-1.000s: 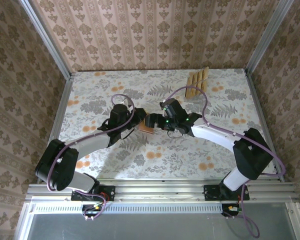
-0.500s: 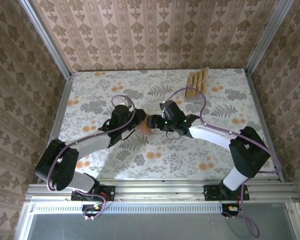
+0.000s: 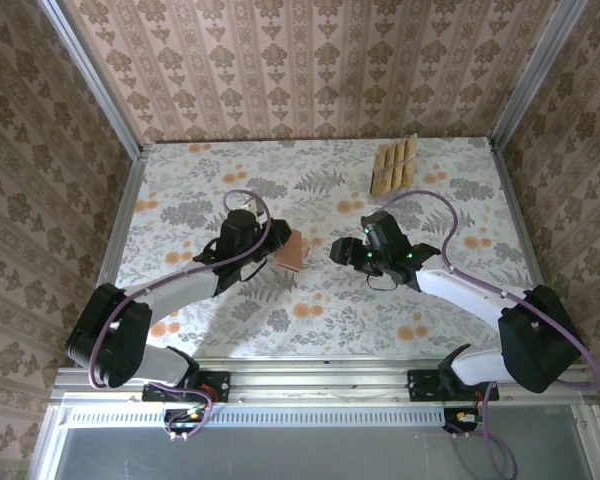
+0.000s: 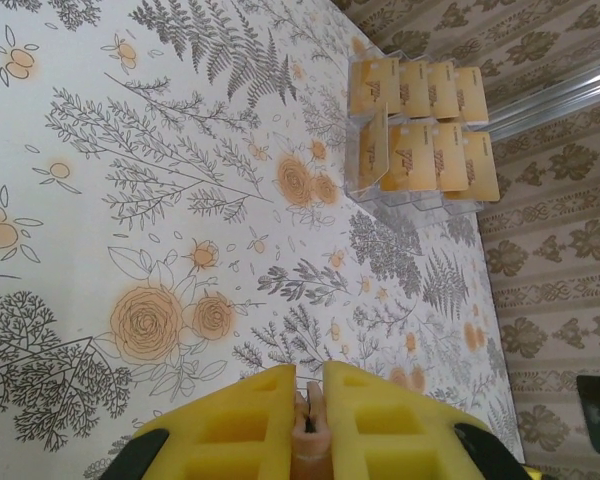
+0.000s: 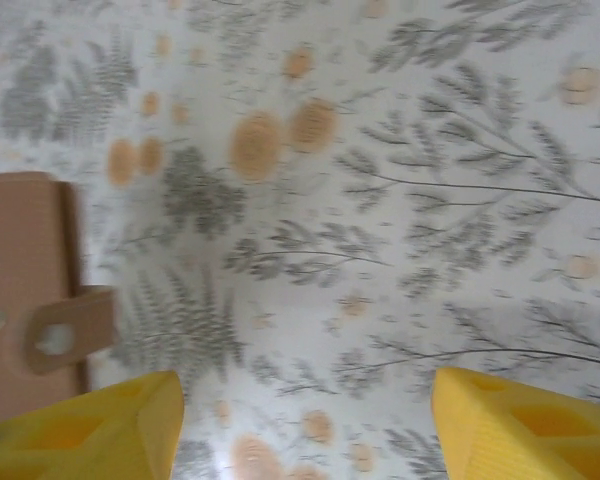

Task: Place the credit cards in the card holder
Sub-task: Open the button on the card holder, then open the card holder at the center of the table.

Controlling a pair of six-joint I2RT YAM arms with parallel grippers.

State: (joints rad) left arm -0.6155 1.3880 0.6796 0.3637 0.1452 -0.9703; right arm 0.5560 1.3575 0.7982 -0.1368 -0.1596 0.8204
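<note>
L gripper (image 4: 307,400) pinches card holder (image 3: 293,251) edge, prob steadying it for loading. R gripper (image 5: 305,420) wide & empty beside it; credit cards (image 3: 393,165) sit in far rack (image 4: 365,165)

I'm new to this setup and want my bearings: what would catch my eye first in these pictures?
The small salmon-brown leather-like folding wallet stands out mid-table, pinched in the shut left gripper above the flowered tablecloth. Just to its right, the right gripper hangs open, apart from the wallet. Near the table's far right corner, rows of thin tan-beige cards stand in a clear rack.
</note>
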